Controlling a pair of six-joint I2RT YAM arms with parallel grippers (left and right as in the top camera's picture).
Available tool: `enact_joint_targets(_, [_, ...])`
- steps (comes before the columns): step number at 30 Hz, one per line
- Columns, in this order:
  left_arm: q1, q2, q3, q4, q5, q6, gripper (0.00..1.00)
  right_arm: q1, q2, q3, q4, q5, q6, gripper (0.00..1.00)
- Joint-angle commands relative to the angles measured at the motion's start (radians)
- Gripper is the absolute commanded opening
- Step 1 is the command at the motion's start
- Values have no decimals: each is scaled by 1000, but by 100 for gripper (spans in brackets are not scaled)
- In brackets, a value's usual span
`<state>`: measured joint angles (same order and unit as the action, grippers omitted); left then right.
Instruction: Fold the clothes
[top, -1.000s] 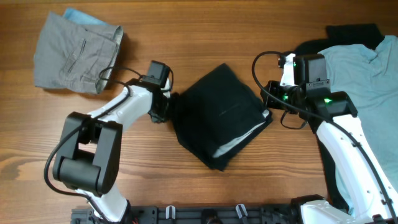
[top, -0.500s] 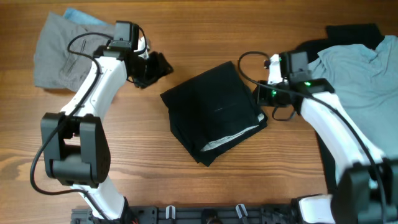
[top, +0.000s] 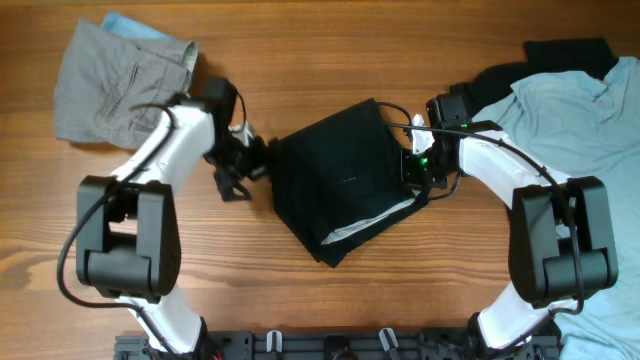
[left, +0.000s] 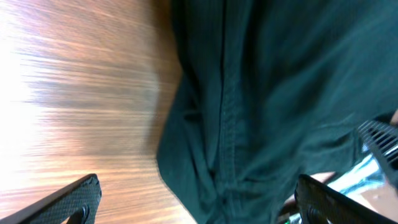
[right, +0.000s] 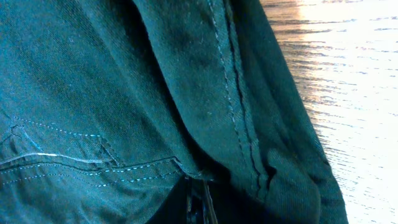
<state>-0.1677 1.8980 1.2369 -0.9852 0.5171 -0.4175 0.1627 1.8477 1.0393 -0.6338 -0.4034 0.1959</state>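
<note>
The black garment (top: 345, 185) lies folded at the middle of the desk (top: 330, 40), with a pale layer showing at its lower right edge. The left gripper (left: 198, 190) is spread wide at its left edge. The right gripper (top: 415, 165) is pinched nearly shut, and its wrist view is filled with cloth. If only one layer were caught and dragged, the fold could be pulled open.

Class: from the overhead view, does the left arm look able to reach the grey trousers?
Probably yes: the grey trousers lie close beside its forearm, nothing between, and the left gripper is open.
</note>
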Motion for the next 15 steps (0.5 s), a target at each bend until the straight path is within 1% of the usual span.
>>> enact_joint_targets(1, [-46, 0, -138, 127, 138, -21, 100, 8, 45, -7, -6, -13, -6, 11])
enact_joint_targets(4, [-75, 0, -218, 241, 148, -104, 100, 8, 45, -7, -6, -13, -7, 11])
enact_joint_targets(5, [-91, 0, -253, 312, 163, -137, 100, 8, 45, -7, -6, -13, -6, 11])
enact_joint_targets(9, [-140, 0, -304, 484, 174, -203, 100, 8, 45, -7, -6, -13, -10, 11])
enact_joint_targets(10, [-162, 0, -318, 564, 172, -253, 100, 8, 45, -7, -6, -13, -10, 11])
enact_joint_targets(11, [-175, 0, -324, 604, 158, -282, 99, 8, 45, -7, -6, -13, -10, 11])
enact_joint_targets(13, [-195, 0, -327, 661, 112, -332, 93, 8, 45, -7, -6, -13, -10, 10])
enact_joint_targets(15, [-216, 0, -327, 732, 68, -362, 82, 8, 45, -7, -7, -13, -10, 10])
